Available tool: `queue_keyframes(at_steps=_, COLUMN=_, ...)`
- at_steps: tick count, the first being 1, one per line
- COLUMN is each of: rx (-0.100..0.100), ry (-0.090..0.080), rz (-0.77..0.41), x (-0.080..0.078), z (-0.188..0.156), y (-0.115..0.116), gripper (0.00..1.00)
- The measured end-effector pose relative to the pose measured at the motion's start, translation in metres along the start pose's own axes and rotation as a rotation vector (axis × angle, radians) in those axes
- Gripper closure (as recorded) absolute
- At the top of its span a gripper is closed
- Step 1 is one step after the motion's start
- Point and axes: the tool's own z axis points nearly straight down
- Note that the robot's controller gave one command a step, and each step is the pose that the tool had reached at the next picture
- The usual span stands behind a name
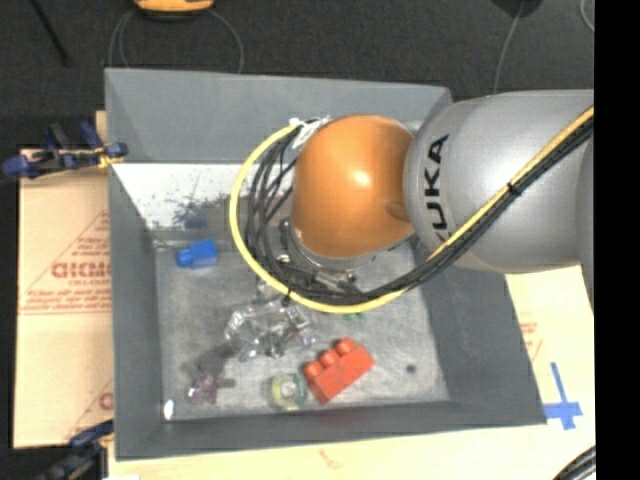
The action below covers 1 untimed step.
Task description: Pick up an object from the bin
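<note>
My gripper (277, 301) reaches down from under the arm's orange cover into the middle of the bin. Right below it lies a shiny, clear crumpled thing (262, 330), and where the gripper ends and this thing begins is hard to make out. A red toy brick (338, 368) lies to the lower right of it near the bin's front. A small round greenish thing (287, 390) sits just left of the brick.
A blue block (197, 255) lies at the bin's back left. A small dark purple thing (206, 384) rests near the front left corner. The arm and its cables cover the bin's back right part.
</note>
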Motion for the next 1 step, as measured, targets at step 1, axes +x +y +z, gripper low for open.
queue_keyframes(at_steps=1, rx=-0.001, ry=0.006, rz=-0.327, x=0.0398, z=-0.0953, y=-0.0330, gripper=1.00)
